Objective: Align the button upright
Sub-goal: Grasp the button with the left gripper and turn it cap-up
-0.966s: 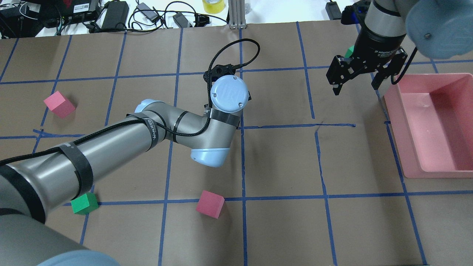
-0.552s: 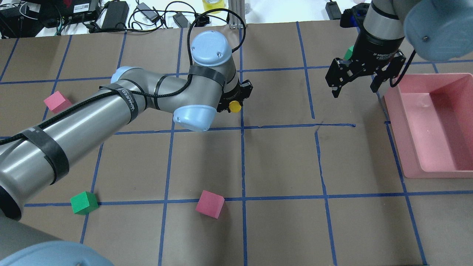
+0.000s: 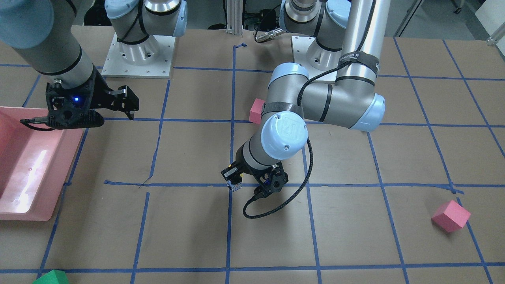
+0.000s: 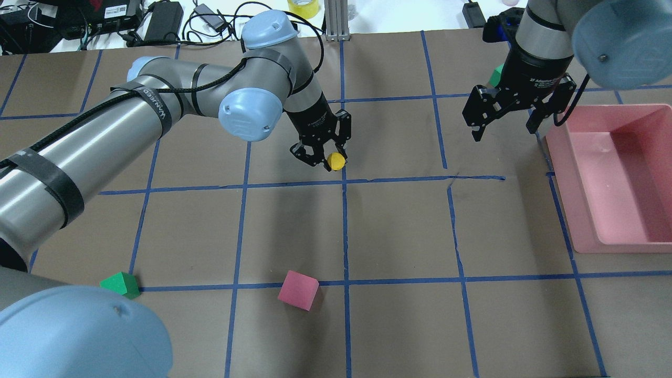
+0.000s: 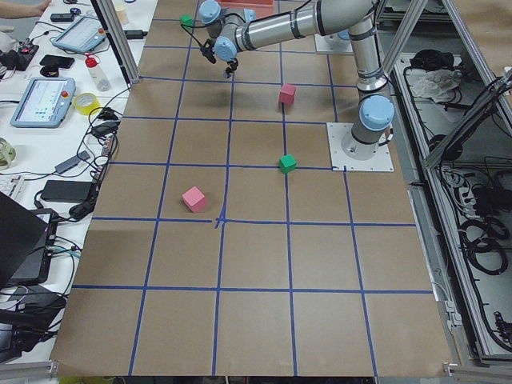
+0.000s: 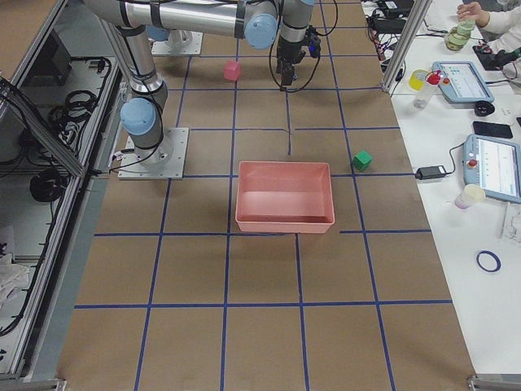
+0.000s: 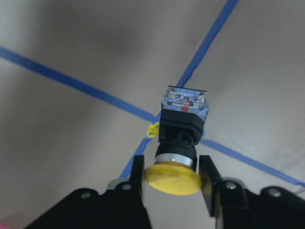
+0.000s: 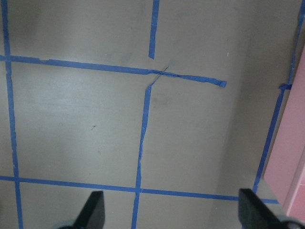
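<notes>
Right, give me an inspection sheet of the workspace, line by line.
Surface: brown paper table gridded with blue tape.
Job's things: button held by its yellow cap, body pointing away from the gripper.
Clutter: pink cubes, green cubes, pink bin.
Grippers: left gripper shut on the button; right gripper open, empty.
Cables: black cable looping off the left wrist.
Surroundings: electronics and tape roll on the far bench.
</notes>
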Controlling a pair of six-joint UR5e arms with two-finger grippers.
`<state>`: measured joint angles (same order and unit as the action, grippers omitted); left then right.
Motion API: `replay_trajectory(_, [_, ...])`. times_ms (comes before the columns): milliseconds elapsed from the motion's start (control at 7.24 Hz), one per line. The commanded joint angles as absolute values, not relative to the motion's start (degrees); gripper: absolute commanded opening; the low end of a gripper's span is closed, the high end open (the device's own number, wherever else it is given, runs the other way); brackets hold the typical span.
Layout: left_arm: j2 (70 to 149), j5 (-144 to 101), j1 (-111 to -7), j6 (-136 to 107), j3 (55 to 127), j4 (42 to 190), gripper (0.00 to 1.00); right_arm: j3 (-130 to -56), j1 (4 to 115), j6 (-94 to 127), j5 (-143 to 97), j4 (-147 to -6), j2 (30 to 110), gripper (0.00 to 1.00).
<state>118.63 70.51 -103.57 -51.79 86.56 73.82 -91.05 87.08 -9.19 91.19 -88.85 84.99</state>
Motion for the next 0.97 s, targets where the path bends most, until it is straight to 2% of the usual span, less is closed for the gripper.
replay_trajectory(0, [120.7, 65.2, -103.1, -56.9, 86.7, 75.2, 0.27, -91.1, 86.9, -9.3, 91.3, -88.8, 85.0, 1.00])
replay_trajectory(552, [123.3, 65.0, -102.8, -54.7, 86.2, 75.3, 0.31, -91.3, 86.9, -9.2, 91.3, -88.8, 85.0, 1.00])
replay_trajectory(690, [123.2, 64.9, -102.7, -54.8, 86.6, 75.3, 0.54, -91.3, 87.0, -9.2, 91.3, -88.7, 85.0, 1.00])
replay_trajectory(828, [123.0, 65.2, -102.8, -55.5, 86.8, 75.1, 1.00, -91.3, 87.0, -9.2, 91.2, -88.8, 85.0, 1.00])
